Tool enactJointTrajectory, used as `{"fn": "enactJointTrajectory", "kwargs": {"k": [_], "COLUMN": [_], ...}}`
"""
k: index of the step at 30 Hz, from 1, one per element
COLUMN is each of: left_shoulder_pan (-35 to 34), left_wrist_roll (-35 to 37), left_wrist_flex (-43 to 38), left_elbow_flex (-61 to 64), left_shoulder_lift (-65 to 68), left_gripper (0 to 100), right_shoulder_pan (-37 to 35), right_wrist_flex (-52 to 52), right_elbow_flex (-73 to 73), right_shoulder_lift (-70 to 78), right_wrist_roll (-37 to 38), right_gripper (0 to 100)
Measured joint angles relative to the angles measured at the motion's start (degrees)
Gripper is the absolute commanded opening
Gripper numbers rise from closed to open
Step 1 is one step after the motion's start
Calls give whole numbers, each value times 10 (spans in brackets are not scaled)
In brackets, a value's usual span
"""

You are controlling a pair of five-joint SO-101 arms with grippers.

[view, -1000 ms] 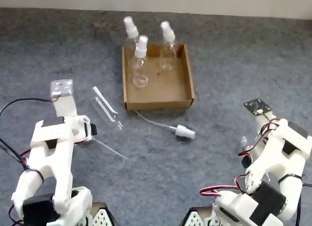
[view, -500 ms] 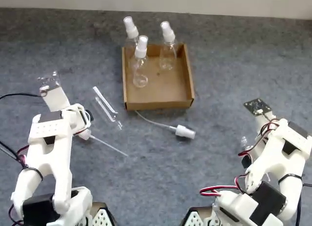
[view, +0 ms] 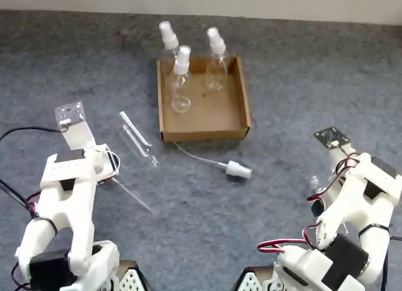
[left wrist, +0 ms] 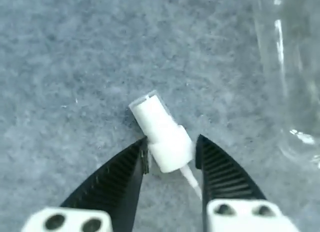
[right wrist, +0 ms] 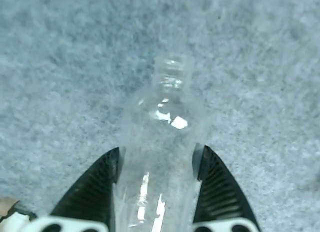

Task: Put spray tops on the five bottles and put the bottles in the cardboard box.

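Left gripper (left wrist: 171, 144) pinches a spray top (left wrist: 157, 123) — right gripper (right wrist: 157, 154) clamps a clear bottle (right wrist: 167, 104).

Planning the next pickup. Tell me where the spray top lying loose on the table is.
In the high view, the loose spray top lies in front of the cardboard box, near its right front corner, with its thin tube running back toward the box.

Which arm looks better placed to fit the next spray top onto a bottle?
Left, probably: the left gripper clamps a spray top, while the right gripper holds a topless bottle that could receive it.
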Motion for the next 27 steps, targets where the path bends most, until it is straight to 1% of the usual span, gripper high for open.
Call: {"fn": "enactJointTrajectory", "kwargs": {"k": [3, 7, 10, 14, 15, 17, 18, 20, 22, 24, 27], "left_shoulder_pan": [11, 60, 110, 172, 178, 177, 168, 133, 87, 40, 3], "left_wrist_roll": [-32, -120, -198, -331, -345, -345, -333, -278, -193, -128, -103], "left_wrist_flex": [0, 2, 52, 132, 145, 156, 158, 160, 160, 158, 131], "left_elbow_flex": [-1, -18, -50, -98, -108, -127, -135, -147, -152, -152, -135], "left_shoulder_lift": [0, -7, 0, 0, 0, 0, 0, 0, 0, 0, 0], "left_gripper": [8, 8, 8, 8, 8, 9, 21, 85, 150, 158, 145], "right_shoulder_pan": [0, 0, 0, 0, 0, 0, 0, 0, 0, 0, 0], "right_wrist_flex": [0, 0, 0, 0, 0, 0, 0, 0, 0, 0, 0], "right_elbow_flex": [0, 0, 0, 0, 0, 0, 0, 0, 0, 0, 0], "right_shoulder_lift": [0, 0, 0, 0, 0, 0, 0, 0, 0, 0, 0], "right_wrist_roll": [0, 0, 0, 0, 0, 0, 0, 0, 0, 0, 0], "right_gripper": [7, 7, 7, 7, 7, 7, 7, 7, 7, 7, 7]}}
